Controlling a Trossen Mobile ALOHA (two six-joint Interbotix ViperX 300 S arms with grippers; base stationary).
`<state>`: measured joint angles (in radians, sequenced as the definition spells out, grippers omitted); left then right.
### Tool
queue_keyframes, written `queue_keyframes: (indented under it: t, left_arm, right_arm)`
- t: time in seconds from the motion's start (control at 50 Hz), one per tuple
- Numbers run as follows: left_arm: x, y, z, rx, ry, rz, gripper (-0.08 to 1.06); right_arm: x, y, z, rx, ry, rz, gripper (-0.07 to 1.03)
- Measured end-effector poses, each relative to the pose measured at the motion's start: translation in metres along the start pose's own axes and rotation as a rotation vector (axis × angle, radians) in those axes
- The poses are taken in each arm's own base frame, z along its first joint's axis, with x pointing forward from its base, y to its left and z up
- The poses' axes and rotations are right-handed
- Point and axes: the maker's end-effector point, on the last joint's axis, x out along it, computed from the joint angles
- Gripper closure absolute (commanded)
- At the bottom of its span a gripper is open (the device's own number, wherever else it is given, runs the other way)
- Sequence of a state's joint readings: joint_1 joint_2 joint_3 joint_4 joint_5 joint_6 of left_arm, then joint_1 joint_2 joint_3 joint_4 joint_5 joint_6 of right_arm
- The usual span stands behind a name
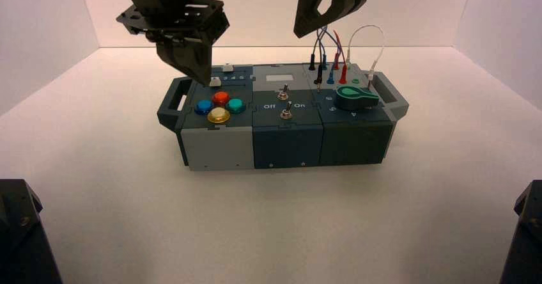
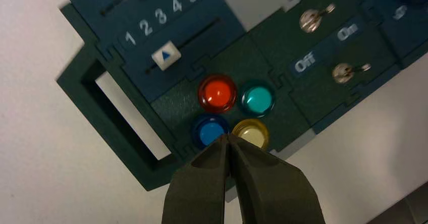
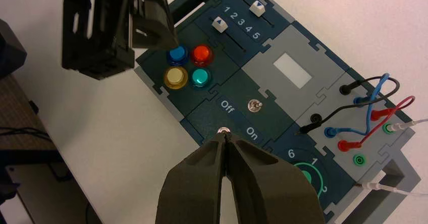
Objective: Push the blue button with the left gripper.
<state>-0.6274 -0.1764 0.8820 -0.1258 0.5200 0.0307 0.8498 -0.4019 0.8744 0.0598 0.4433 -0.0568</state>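
So the blue button [image 1: 204, 107] is on the left part of the box [image 1: 217, 148], up on top near the front left corner. It's the leftmost of a diamond of four: red button [image 1: 220, 98] at the back, teal button [image 1: 236, 105] on the right, yellow button [image 1: 218, 114] closest to the front edge.

The left gripper [image 1: 206, 84] is hanging over that same cluster, pointing down, fingers clenched together with nothing between them. From its own wrist cam the tips line up right around the gap between blue and yellow, but the high view has them up above the buttons, not touching blue.

Behind the buttons are two sliders. The front slider [image 3: 219, 24] sits near the "1" end, the rear slider [image 3: 257, 8] is around the middle of its slot.

Middle of the box has two toggle switches [image 2: 310, 20] with "Off" and "On" lettering, plus a small pale window [image 3: 292, 70] behind them. Over on the right there's a green knob [image 1: 356, 97] near the front, and wires [image 1: 339, 47] plugged in toward the back right corner.

Right gripper [image 1: 300, 33] is up over the box too, right of centre, clenched and empty.
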Motion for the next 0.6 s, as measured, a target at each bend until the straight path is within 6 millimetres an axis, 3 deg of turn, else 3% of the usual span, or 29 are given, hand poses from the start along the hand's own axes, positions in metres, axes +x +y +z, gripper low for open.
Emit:
queue_keyframes:
  t: [0.2, 0.42, 0.6]
  left_arm:
    - [0.002, 0.001, -0.001, 0.009, 0.006, 0.005, 1.0]
    - [0.031, 0.006, -0.018, 0.013, 0.104, 0.02, 1.0]
    - [0.043, 0.006, -0.01, 0.015, 0.099, 0.022, 1.0]
  right_arm:
    - [0.0, 0.0, 0.001, 0.002, -0.003, 0.0, 0.98]
    - [0.0, 0.0, 0.0, 0.003, 0.0, -0.001, 0.98]
    - [0.0, -0.001, 0.0, 0.004, 0.0, -0.002, 0.98]
